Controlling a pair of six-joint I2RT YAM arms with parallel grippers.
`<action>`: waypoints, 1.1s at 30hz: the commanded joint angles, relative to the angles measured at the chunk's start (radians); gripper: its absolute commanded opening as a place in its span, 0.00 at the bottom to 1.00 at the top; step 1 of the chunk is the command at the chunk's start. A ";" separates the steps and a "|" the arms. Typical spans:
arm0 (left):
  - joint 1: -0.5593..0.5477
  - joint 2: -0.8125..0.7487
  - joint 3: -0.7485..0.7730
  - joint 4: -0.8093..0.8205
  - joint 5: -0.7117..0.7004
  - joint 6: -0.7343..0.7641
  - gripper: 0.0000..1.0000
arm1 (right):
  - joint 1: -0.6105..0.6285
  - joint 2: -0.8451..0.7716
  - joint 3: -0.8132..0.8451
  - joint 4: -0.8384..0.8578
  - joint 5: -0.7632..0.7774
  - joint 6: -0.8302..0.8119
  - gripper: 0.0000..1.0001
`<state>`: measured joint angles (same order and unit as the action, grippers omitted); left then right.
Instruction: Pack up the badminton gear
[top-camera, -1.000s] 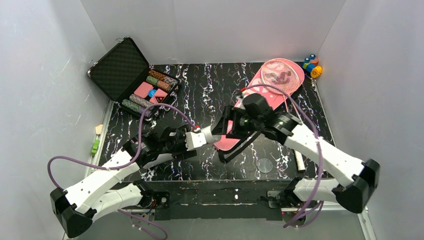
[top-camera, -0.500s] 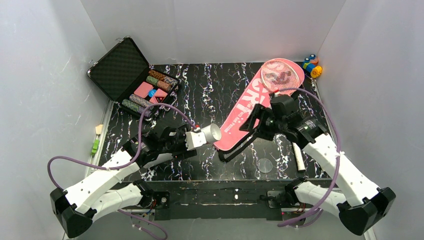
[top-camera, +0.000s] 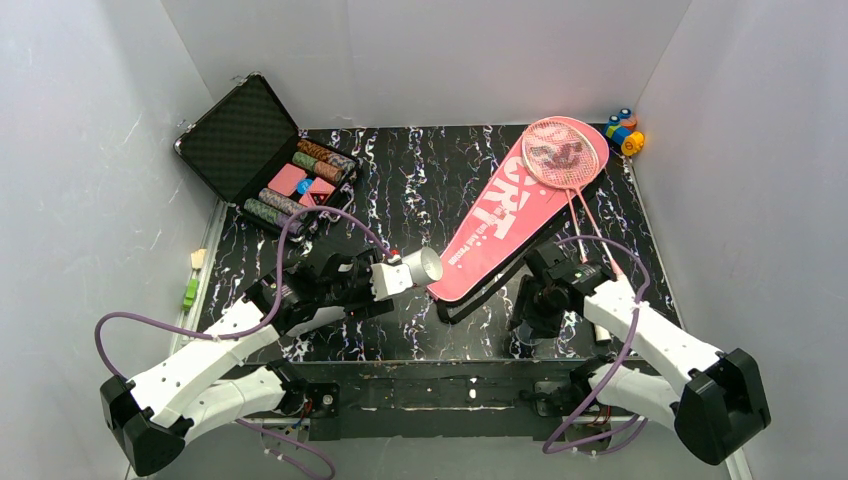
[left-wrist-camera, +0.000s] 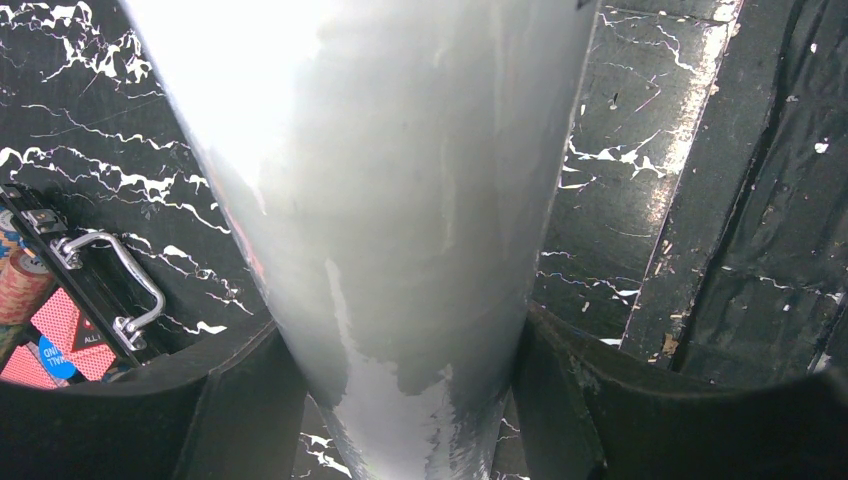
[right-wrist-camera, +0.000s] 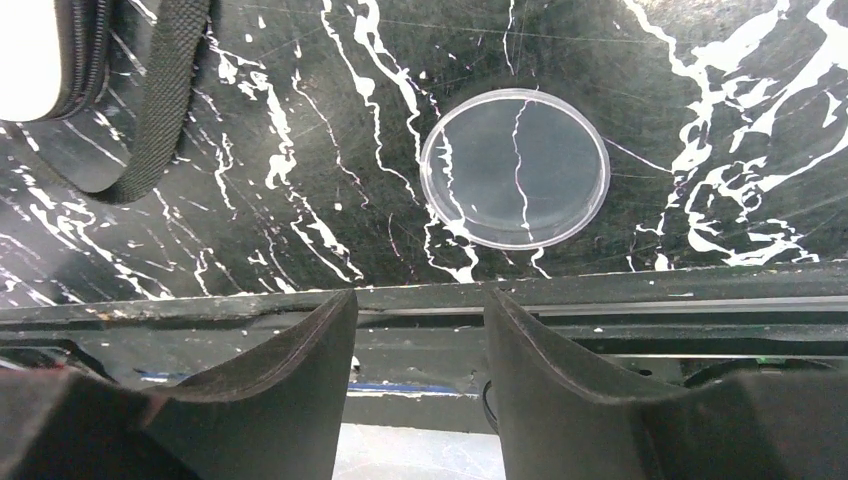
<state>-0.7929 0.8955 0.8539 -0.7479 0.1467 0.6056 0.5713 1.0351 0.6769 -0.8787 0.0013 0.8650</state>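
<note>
Left wrist: smooth white cylindrical tube (left-wrist-camera: 400, 180) in black left gripper (left-wrist-camera: 400, 385)

On the black marbled worktop (top-camera: 420, 170), an open black case (top-camera: 240, 128) sits at 10 o'clock, holding rows of striped poker chips (top-camera: 318, 160) and pink cards (top-camera: 290, 180). Small blue, orange and yellow toys (top-camera: 624, 130) cluster at 1 o'clock. A clear round lid (right-wrist-camera: 515, 168) lies flat near the 5 o'clock edge

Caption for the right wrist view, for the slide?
Right gripper, jaws open and empty, facing a clear round lid on the black marbled table; black bag strap at upper left.
</note>
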 joint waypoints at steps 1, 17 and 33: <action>0.007 -0.015 0.039 0.028 0.013 0.003 0.48 | 0.031 0.037 -0.026 0.077 0.025 0.032 0.57; 0.007 -0.024 0.025 0.025 0.005 0.009 0.48 | 0.124 0.275 -0.005 0.164 0.180 0.083 0.45; 0.007 -0.047 0.007 0.022 0.003 0.010 0.47 | 0.132 0.179 0.085 0.023 0.243 0.068 0.45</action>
<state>-0.7929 0.8803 0.8536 -0.7486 0.1463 0.6064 0.7006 1.2697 0.7189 -0.7895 0.1955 0.9276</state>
